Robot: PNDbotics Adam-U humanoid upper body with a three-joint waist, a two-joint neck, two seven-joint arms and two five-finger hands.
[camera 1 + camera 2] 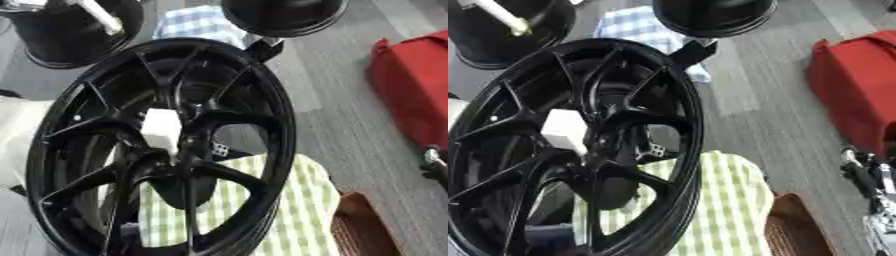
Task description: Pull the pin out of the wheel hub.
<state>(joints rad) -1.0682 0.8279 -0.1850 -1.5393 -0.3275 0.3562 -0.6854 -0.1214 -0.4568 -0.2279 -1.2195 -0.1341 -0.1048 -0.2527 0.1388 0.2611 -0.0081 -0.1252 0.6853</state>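
Plainly, line by line:

Wheel: large glossy black alloy wheel with thin branching spokes [162, 150], standing on its rim and tilted, filling the left and centre of both views.

Hub: dark centre of the wheel [179, 150], where the spokes meet; small pale patch with dark dots just to its right [220, 148], seen through a spoke gap.

Pin: not made out for certain; possibly at the hub, but too dark there to tell.

In front of the spokes: white blocky shape [162, 127] just above the hub.

Cloth: green-and-white checked fabric [302, 200] below and behind the wheel's lower right; blue-and-white checked fabric [201, 22] beyond the wheel's top edge.

Far objects: round black drum-like body [74, 32] at upper left with a white bar [101, 15] across it; second round black body [284, 15] at top centre, just above the wheel's rim.

Floor: grey planked surface [350, 125] to the right of the wheel.

Right side: red soft bag [411, 85] at the right edge; brown woven object [354, 230] at lower right beside the green cloth.

Right hand: black-and-silver hand [868, 185] at the right edge of the right eye view, well apart from the wheel, holding nothing; curl of the fingers not clear enough to call.

Left hand: not seen in either view.
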